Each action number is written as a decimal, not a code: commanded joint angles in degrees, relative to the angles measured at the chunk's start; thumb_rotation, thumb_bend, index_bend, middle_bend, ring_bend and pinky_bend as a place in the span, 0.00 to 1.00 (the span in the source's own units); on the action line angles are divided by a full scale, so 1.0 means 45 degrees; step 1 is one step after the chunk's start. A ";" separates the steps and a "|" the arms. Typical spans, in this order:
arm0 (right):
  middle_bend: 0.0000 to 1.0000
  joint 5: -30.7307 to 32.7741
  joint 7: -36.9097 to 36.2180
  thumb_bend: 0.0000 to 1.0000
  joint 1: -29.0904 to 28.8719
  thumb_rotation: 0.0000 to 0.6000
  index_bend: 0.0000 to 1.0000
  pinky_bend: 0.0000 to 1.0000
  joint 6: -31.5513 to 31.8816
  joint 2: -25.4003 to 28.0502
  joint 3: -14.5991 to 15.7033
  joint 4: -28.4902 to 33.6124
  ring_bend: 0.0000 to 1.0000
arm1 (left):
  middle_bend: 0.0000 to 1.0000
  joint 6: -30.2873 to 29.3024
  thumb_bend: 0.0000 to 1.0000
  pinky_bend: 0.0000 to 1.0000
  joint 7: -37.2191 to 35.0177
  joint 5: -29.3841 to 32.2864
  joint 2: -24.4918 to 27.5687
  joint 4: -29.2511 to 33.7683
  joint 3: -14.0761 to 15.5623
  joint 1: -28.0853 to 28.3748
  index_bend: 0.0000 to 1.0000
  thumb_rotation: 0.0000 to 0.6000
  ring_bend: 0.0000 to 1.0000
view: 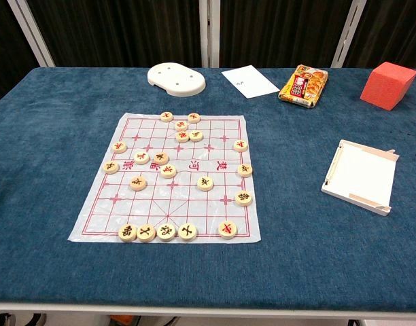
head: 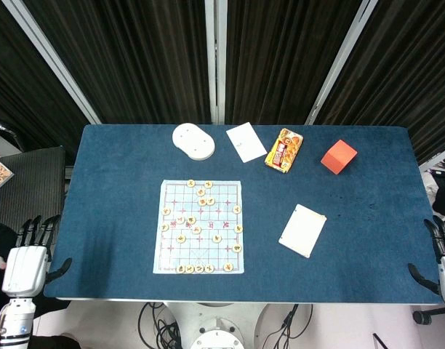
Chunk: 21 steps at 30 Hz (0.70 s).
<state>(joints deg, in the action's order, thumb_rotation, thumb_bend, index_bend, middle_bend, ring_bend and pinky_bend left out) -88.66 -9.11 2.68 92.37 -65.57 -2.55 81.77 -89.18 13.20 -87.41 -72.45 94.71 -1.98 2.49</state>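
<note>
Both hands sit at the bottom corners of the head view, off the left and right edges of the desk (head: 121, 167). At lower left, the left hand (head: 30, 258) holds nothing, its dark fingers (head: 35, 230) apart and pointing up the frame; at lower right the right hand (head: 442, 258) is cut by the frame edge, fingers likewise apart and empty. Blue cloth covers the desk, and black curtains with pale slanting bars fill the top of the frame. Nearest the left hand, well apart from it, lies one chess board sheet (head: 199, 227) at lower centre, with round chess pieces (head: 181, 238) scattered on it, too small here to count. To its right lies one white tray (head: 303, 230). Along the top edge run one white oval lid (head: 193, 141), one white card (head: 246, 142), one snack packet (head: 284, 150) and one red block (head: 339, 156).

Neither hand shows in the chest view. Closest is the chess board sheet (view: 215, 187), bearing twenty chess pieces (view: 205, 183), five along its near row. Further back are the white tray (view: 361, 175) at right, then the lid (view: 176, 79), card (view: 250, 81), packet (view: 304, 86) and block (view: 388, 85).
</note>
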 commanded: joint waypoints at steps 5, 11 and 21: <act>0.00 -0.0060 -0.0007 0.13 -0.0025 1.00 0.00 0.00 -0.0026 -0.0039 0.0023 -0.0062 0.00 | 0.10 0.0060 0.20 0.05 -0.0047 -0.0087 -0.0059 -0.0011 0.0029 0.0052 0.06 1.00 0.00; 0.00 -0.0063 0.0038 0.13 0.0009 1.00 0.00 0.00 0.0135 0.0172 -0.0054 0.0148 0.00 | 0.10 0.0910 0.20 0.05 0.0114 -0.0569 0.0298 0.0522 -0.0296 0.0965 0.07 1.00 0.00; 0.00 0.0019 -0.0032 0.13 0.0148 1.00 0.00 0.00 0.0313 0.0350 -0.0087 0.0297 0.00 | 0.10 0.5575 0.20 0.05 -0.0550 0.0381 -0.0227 0.1262 -0.1839 0.4762 0.09 1.00 0.00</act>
<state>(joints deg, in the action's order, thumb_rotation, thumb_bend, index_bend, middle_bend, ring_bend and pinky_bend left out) -88.62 -9.17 3.28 93.72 -63.96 -2.95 83.19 -70.29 11.98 -88.13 -71.29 100.23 -7.44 18.35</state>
